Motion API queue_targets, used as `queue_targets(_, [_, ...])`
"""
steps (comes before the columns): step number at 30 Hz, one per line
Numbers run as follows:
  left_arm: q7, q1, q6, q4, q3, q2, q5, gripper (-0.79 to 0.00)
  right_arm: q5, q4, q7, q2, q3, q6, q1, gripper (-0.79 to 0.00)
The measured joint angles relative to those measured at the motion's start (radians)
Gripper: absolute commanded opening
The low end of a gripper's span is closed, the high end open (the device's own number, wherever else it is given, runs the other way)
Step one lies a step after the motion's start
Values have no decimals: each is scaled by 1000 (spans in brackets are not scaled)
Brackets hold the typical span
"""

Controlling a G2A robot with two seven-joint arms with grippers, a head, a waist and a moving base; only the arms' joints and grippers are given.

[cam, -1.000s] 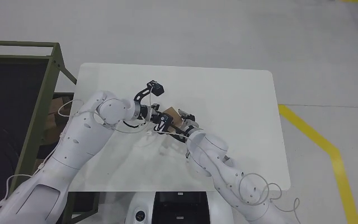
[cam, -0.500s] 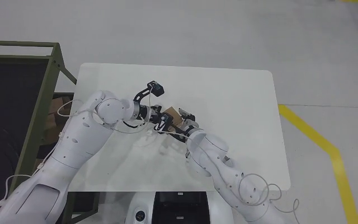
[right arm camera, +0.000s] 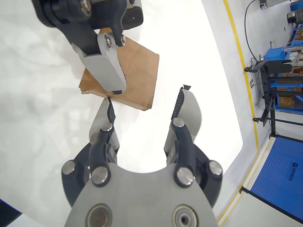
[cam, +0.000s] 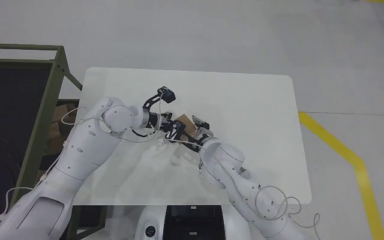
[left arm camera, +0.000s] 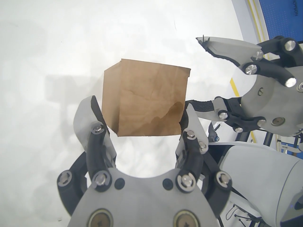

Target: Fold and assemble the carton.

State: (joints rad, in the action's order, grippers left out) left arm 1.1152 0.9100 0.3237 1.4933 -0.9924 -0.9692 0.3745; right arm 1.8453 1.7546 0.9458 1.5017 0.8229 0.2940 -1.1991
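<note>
Carton: brown card, folded into a box shape, sitting between the two fingers of the left gripper. Each pad presses a side wall near one end, so the left gripper is clamped on it. The other end sticks out past the fingertips.

Top view: carton sits just left of the frame's centre, wedged between the two wrists, over the middle of the white table. Only a small brown patch is visible, as both grippers cover the rest.

Hard to make out:
- Whether the darker patch on the carton's face near one left pad is a stain or a shadow.
- The carton's far side and any flaps there, which are hidden.

Right gripper: fingers spread wide and holding nothing. One ribbed fingertip is at the carton's lower edge, right beside the tip of a left finger, either touching or a hair off. The other fingertip stands apart from the card over bare table.

Farther out, a green metal frame stands at the left edge of the top view, beside the table.
</note>
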Motion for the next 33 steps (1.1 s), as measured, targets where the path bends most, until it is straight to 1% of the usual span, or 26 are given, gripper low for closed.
queue_targets(3, [1,-1,-9,-2,-2,0,-2,-157,0,-4,4,2,0,-1,3,-311])
queue_targets(11, [9,-12,-40,-14,4,-3,-15,-225,5,-13,3,7,0,-7,8,-286])
queue_targets(17, [12,-20,-37,-33,10,-5,-25,-237,4,-19,7,11,1,-10,10,-283])
queue_targets(18, [12,-20,-37,-36,9,-5,-27,-246,5,-19,7,12,1,-10,10,-280])
queue_targets(20, [8,-22,-39,-44,8,-6,-34,-296,8,-20,5,12,2,-10,10,-280])
queue_targets(27, [7,-28,-39,-55,10,-7,-49,-305,10,-19,-1,15,6,-12,7,-292])
queue_targets(30, [7,-29,-34,-58,13,-8,-49,-292,13,-17,-8,16,8,-15,4,-305])
queue_targets(33, [9,-32,-32,-61,15,-9,-50,-305,15,-15,-17,17,10,-20,2,-286])
